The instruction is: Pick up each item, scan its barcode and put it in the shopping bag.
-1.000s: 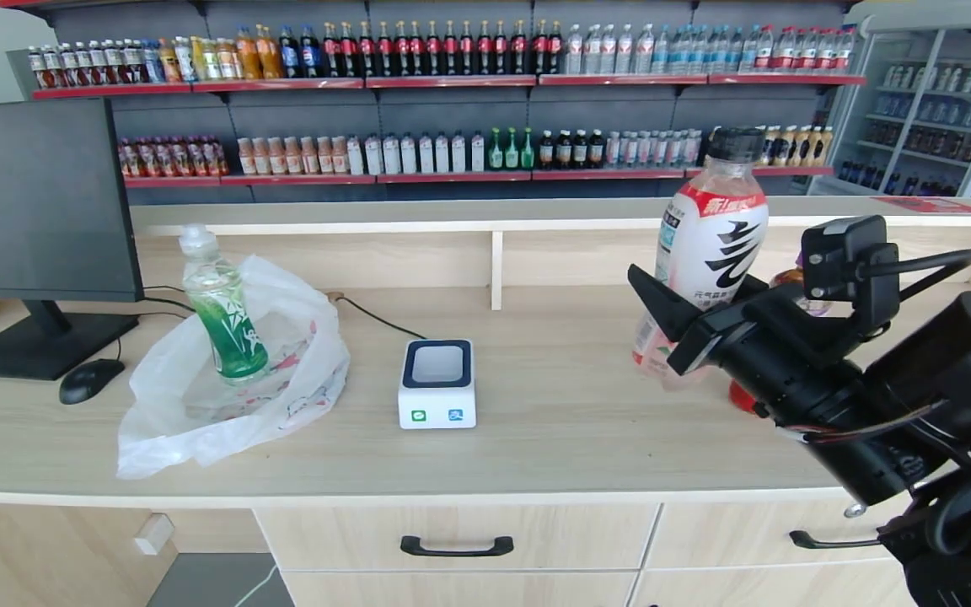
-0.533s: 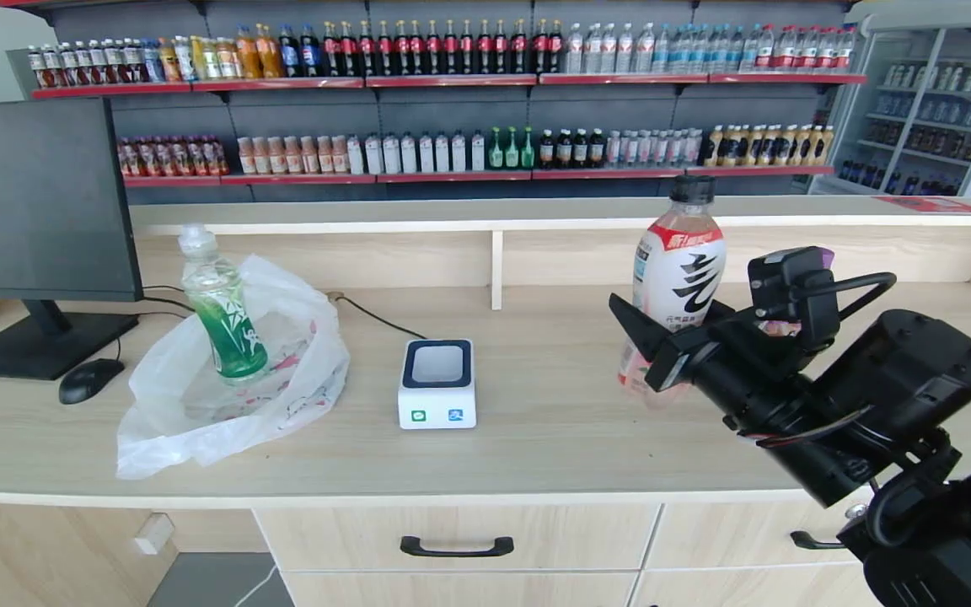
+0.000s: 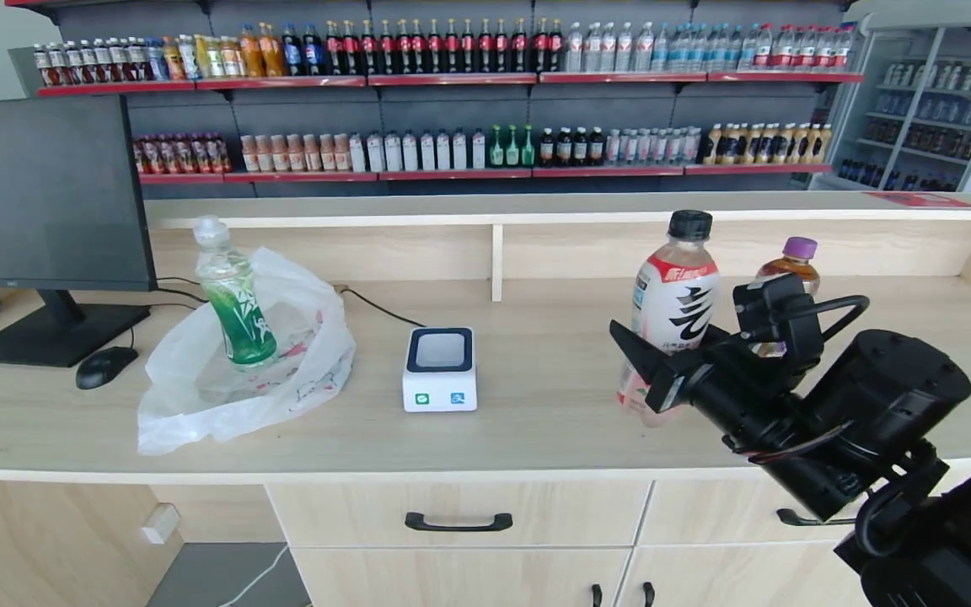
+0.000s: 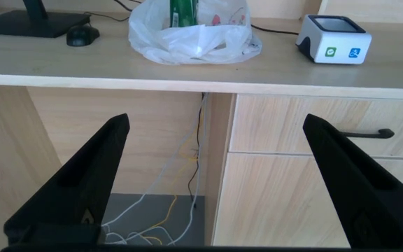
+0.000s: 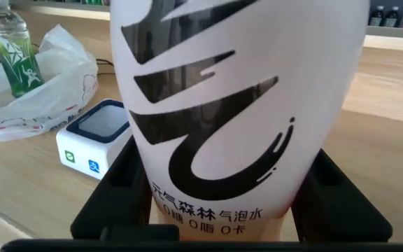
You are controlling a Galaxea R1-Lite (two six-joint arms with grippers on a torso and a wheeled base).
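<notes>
Wood-grain counter (image 3: 536,421), rounded plastic bottle (image 3: 678,295) between right jaws, crinkled bag (image 3: 195,409)

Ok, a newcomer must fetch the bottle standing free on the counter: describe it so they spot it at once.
On the wooden counter, look right, just behind the right gripper holding the white-labelled bottle. The amber bottle standing there has a purple cap; the held one's is black, the bagged green bottle's clear.

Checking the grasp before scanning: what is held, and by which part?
The right gripper holds the white-labelled bottle around its lower body; the left gripper is open, empty.
</notes>
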